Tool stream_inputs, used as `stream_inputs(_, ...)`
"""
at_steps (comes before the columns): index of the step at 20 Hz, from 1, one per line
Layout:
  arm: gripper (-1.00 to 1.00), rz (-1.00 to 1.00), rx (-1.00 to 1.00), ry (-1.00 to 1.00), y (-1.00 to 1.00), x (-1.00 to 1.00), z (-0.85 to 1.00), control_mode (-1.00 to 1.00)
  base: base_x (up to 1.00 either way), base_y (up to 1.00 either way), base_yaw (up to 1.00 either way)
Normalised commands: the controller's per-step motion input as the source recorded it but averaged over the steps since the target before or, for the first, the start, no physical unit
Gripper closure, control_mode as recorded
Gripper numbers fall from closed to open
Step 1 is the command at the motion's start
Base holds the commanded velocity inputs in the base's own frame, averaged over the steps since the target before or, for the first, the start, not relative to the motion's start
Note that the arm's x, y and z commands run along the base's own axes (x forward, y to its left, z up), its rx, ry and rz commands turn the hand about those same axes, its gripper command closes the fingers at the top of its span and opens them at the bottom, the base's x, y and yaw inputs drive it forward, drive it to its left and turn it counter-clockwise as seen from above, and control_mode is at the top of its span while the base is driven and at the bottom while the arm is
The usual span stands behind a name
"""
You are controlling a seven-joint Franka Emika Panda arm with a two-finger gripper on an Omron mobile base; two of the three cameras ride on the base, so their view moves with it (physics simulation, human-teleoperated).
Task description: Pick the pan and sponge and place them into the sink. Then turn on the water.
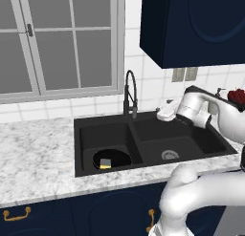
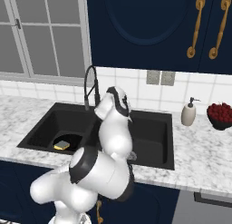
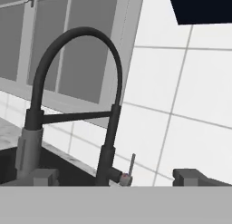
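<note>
Black pan (image 1: 112, 158) and sponge (image 1: 105, 163) sit in the sink's (image 1: 143, 123) left basin, fingers (image 1: 166, 114) apart and empty near the faucet (image 3: 77, 105); I'd nudge its small lever (image 3: 131, 166) gently sideways, clear of the neck.

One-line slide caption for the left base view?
Pan and sponge lie in the sink's left basin; the arm reaches toward the dry faucet.
</note>
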Motion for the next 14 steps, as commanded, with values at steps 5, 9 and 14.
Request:
stream_inputs(5,-1.0,0.0,0.0,-0.02,0.11,0.58,-0.01,-1.0,0.0,0.0,0.0)
stream_inputs(9,-1.0,0.0,-0.02,0.0,0.21,0.44,-0.03,-1.0,0.0,0.0,0.0)
stream_inputs(14,-1.0,0.0,-0.01,0.0,0.0,0.4,0.0,-1.0,0.0,0.0,0.0)
